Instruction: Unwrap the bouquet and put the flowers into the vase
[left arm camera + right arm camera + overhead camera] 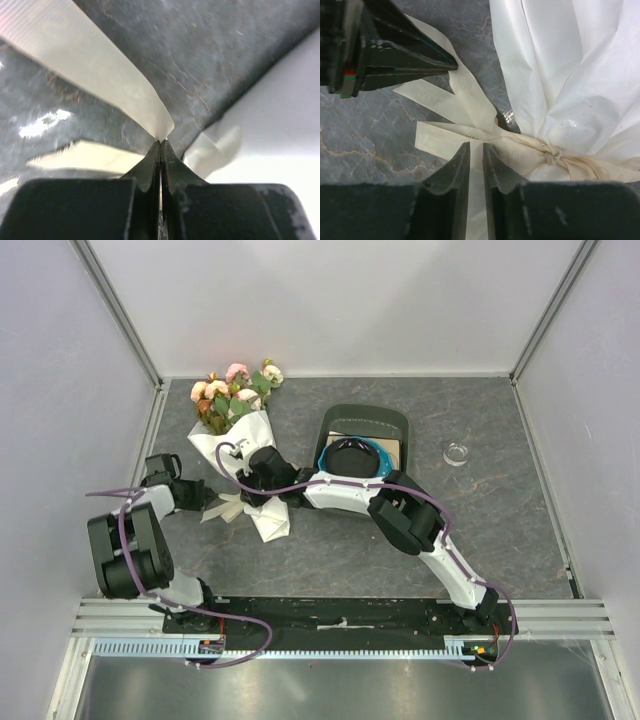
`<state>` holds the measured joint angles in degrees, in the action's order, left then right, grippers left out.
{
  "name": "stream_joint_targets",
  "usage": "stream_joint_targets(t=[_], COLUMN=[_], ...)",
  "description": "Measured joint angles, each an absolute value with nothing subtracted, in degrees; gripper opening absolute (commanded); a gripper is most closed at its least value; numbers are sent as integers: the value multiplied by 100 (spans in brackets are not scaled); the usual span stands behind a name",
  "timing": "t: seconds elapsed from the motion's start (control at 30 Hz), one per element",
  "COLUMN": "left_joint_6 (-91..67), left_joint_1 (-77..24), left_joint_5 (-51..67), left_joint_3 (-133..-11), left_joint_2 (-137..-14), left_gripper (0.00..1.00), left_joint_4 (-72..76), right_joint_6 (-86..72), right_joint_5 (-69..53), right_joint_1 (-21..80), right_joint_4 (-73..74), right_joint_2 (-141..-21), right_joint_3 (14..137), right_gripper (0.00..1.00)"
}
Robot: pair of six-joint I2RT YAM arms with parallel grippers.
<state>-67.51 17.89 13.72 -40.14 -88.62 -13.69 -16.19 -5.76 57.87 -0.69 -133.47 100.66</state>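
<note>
Left tool point(160, 144): fingers are pressing together, pinching a cream ribbon tail point(100, 75) just above the counter point(500, 530).

Right tool point(476, 160): jaws are standing narrowly apart, with another ribbon strip running between them, close beside the knot point(549, 156).

Bouquet point(235, 425): is lying on the counter left of centre. The knot is holding the white paper wrap point(570, 75) gathered, and the flowers point(237, 385) are pointing toward the far wall.

Vase point(457, 453): is standing well apart at far right, beyond the dark tray point(365, 412).
</note>
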Motion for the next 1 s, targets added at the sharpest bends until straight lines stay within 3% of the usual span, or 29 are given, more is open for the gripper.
stream_joint_targets(t=[0.2, 0.23, 0.33, 0.8, 1.0], left_joint_6=[-6296, -6233, -6042, -5730, -5701], left_joint_1=[1708, 1697, 1638, 1081, 1048], left_joint_5=[1157, 1184, 1280, 1564, 1610], left_joint_3=[-3841, -3844, -3848, -4215, -4318], left_joint_2=[-7216, -7063, -6816, -5983, -5874], left_gripper=[2, 2, 2, 2, 2], left_joint_4=[-1455, -1441, -1426, -1505, -1599], right_joint_6=[-1514, -1518, -1437, -270, -287], right_joint_5=[-631, -644, -663, -1135, -1135], right_joint_1=[5774, 5767, 5745, 5728, 5769], right_joint_4=[130, 141, 132, 272, 290], right_joint_2=[-12908, -12805, -12534, -12720, -13185], right_joint_3=[10064, 10064, 10108, 10683, 11034], right_gripper=[66, 78, 87, 91, 82])
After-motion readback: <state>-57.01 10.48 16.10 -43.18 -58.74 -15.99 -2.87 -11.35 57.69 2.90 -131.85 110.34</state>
